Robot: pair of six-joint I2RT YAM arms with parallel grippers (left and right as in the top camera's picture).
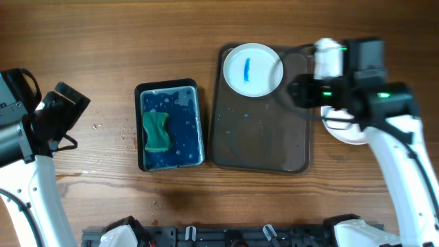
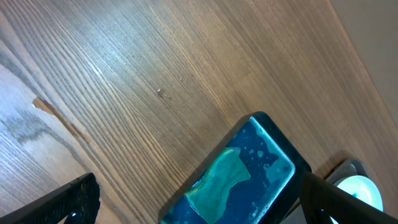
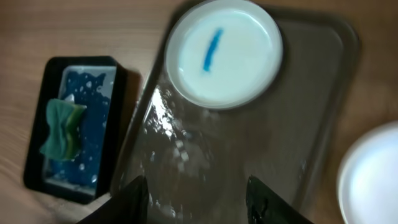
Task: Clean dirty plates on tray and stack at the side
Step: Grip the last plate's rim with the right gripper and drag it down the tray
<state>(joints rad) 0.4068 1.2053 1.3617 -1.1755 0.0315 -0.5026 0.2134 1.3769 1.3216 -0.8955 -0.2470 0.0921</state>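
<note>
Overhead, one plate (image 1: 254, 68) with a blue streak is seen at the 11 o'clock corner of the brown tray (image 1: 260, 137). A second plate (image 3: 373, 174), seemingly clean though only partly in view, is set on the tabletop (image 1: 103, 48) at the tray's 3 o'clock. The right end effector (image 3: 196, 202) is held spread and empty over the tray. The left end effector (image 2: 199, 208), likewise spread, is at 9 o'clock of the sponge basin (image 1: 168, 84).

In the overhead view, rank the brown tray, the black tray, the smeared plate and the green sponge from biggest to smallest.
Largest to smallest:
1. brown tray
2. black tray
3. smeared plate
4. green sponge
</note>
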